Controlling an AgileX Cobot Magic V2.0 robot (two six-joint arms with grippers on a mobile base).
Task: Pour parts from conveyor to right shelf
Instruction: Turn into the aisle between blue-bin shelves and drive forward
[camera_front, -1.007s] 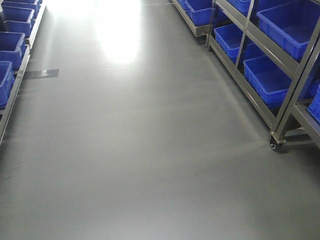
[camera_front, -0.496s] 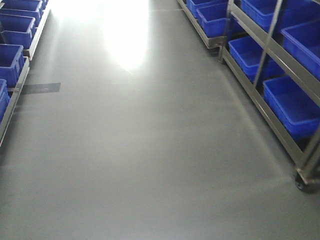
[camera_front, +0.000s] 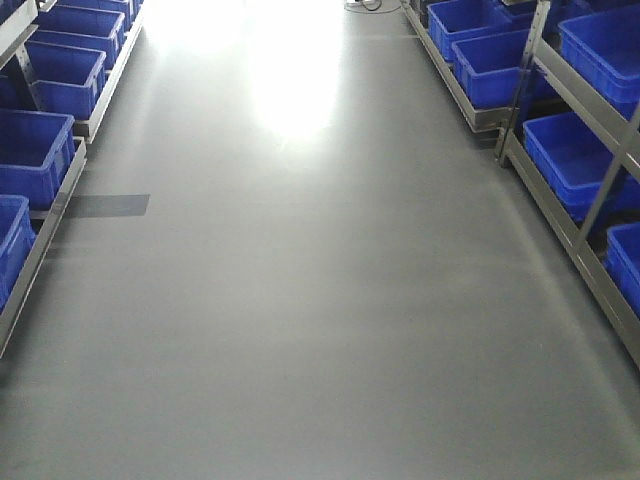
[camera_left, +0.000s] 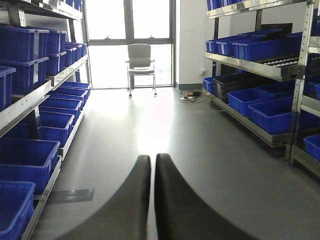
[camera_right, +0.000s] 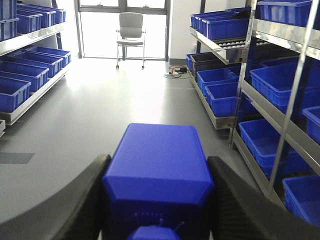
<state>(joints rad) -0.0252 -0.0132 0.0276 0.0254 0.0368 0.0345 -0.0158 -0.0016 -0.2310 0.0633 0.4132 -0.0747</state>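
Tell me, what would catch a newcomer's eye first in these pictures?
Probably the bright blue block at the bottom of the right wrist view, clamped between the dark fingers of the right gripper. Next, rows of big blue bins on steel racks line both sides of the aisle. At the far end a pale chair stands before a bright window, its glare washing the grey floor.
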